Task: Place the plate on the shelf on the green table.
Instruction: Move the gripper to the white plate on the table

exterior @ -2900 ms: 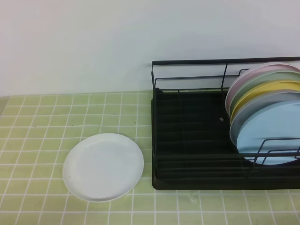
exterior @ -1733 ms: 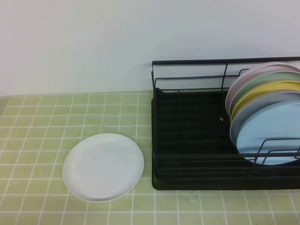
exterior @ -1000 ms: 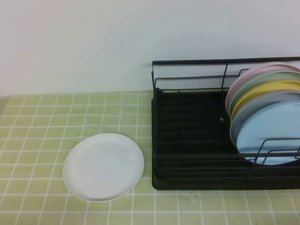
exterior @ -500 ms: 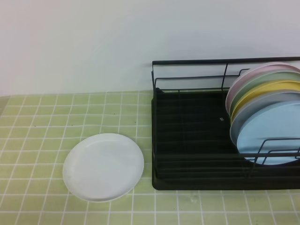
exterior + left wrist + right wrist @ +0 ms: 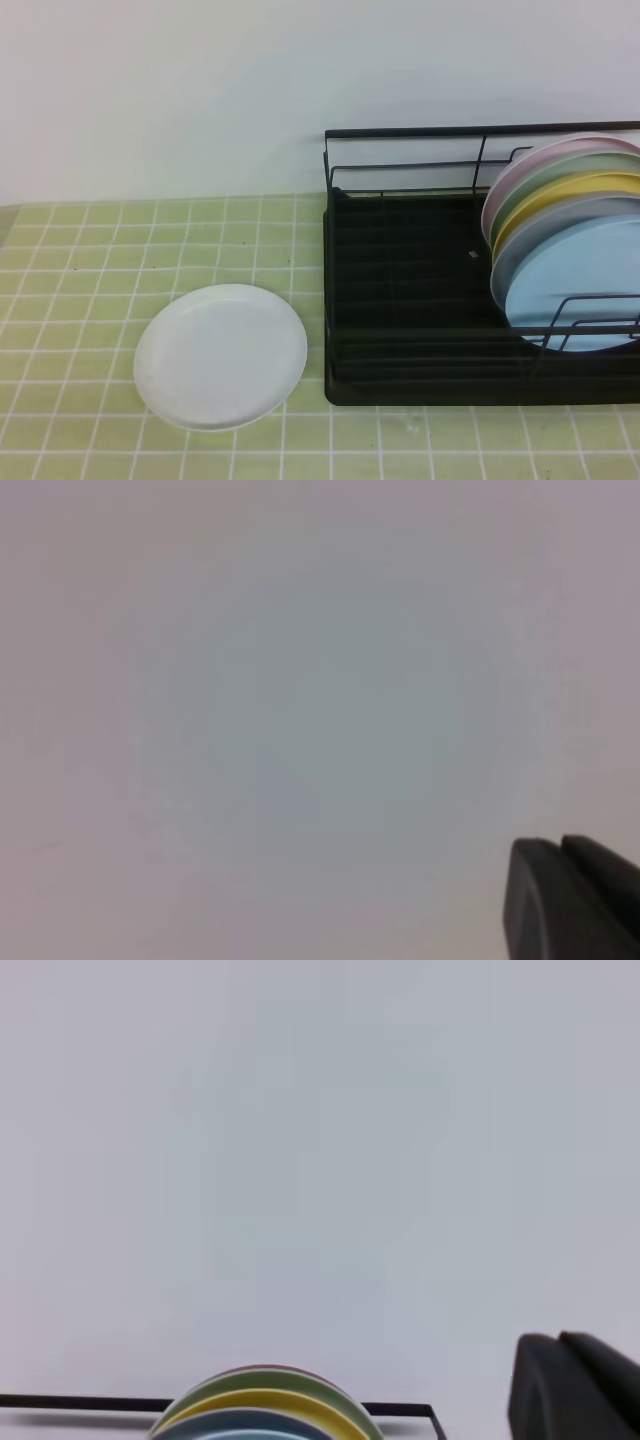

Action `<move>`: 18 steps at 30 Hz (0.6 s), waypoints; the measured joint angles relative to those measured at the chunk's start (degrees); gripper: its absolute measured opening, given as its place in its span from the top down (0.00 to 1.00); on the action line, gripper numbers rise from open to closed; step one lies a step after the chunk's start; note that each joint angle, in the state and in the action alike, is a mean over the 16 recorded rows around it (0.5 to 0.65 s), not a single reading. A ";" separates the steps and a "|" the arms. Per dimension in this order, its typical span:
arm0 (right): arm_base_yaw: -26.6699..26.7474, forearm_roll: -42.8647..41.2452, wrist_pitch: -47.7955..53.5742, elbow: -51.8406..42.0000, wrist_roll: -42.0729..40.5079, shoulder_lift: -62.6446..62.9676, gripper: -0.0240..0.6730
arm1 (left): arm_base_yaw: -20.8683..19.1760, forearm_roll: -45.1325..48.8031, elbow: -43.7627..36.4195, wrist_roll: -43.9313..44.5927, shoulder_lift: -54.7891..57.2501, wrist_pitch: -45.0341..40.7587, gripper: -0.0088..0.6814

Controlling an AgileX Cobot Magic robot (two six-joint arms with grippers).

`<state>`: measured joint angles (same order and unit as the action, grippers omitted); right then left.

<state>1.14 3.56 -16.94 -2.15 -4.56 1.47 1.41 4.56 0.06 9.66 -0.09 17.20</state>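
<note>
**White plate flat beside the rack**

Exterior high: the glossy white round plate [image 5: 220,357] lies on the pale green tiled table [image 5: 90,250], near the black wire shelf [image 5: 410,290], whose right end holds upright pastel plates [image 5: 575,250].

Wrist views: both grippers clenched, facing blank wall.

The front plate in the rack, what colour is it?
Light blue plate, clearest in the exterior high view.

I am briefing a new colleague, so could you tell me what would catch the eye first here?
The fan of coloured plates standing on edge at the right end of the black shelf, light blue in front. Next, the white plate lying flat on the green table, just left of the shelf.
</note>
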 joint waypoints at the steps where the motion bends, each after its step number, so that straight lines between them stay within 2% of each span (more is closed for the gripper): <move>1: 0.00 0.03 -0.41 0.00 0.00 0.00 0.97 | 0.00 -0.02 0.00 -0.09 0.00 0.29 0.99; 9: 0.00 0.25 -1.50 0.00 -0.10 0.00 0.97 | 0.00 -2.08 0.03 -1.57 0.00 -1.19 0.99; 18: 0.00 0.31 0.07 0.07 -0.07 0.00 0.97 | 0.00 -6.09 4.76 -4.12 0.00 -9.71 0.99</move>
<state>1.14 3.86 -16.87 -2.08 -4.63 1.47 1.41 -1.53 4.82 5.54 -0.09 7.49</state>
